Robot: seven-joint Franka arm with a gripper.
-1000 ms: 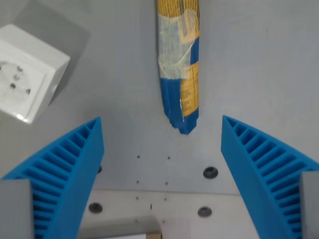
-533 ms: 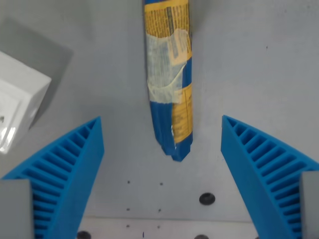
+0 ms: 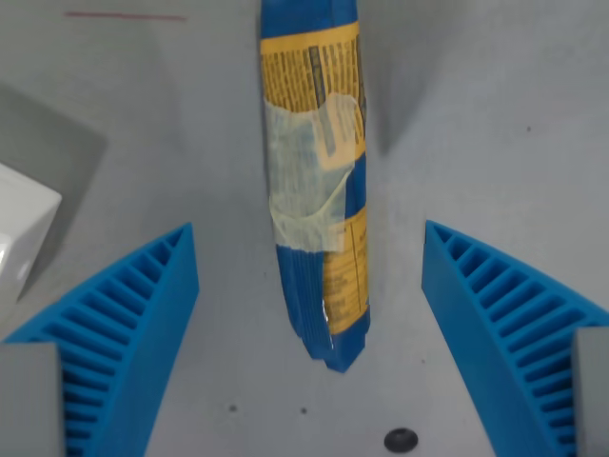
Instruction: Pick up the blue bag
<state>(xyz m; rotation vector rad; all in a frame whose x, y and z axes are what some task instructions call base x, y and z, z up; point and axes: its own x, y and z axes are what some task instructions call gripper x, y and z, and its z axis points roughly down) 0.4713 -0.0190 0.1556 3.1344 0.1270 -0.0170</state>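
1. Between the two ribbed blue fingers (image 3: 133,324): blue bag (image 3: 314,190), yellow label panels, pale tape patch across its middle; lies lengthwise on the grey table (image 3: 495,114), running from the top edge down to well below mid-frame.
2. Gripper (image 3: 309,333): jaws spread wide, touching nothing; bag's lower tip sits in the gap.
3. Wrist view's left edge: white box (image 3: 19,238), partly cut off.
4. Near bottom edge: dark hole (image 3: 401,440) in the table.

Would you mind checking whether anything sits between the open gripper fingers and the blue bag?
Nothing visible does. The blue bag lies on bare surface between the open gripper's fingers; the white box sits off to the wrist view's left.
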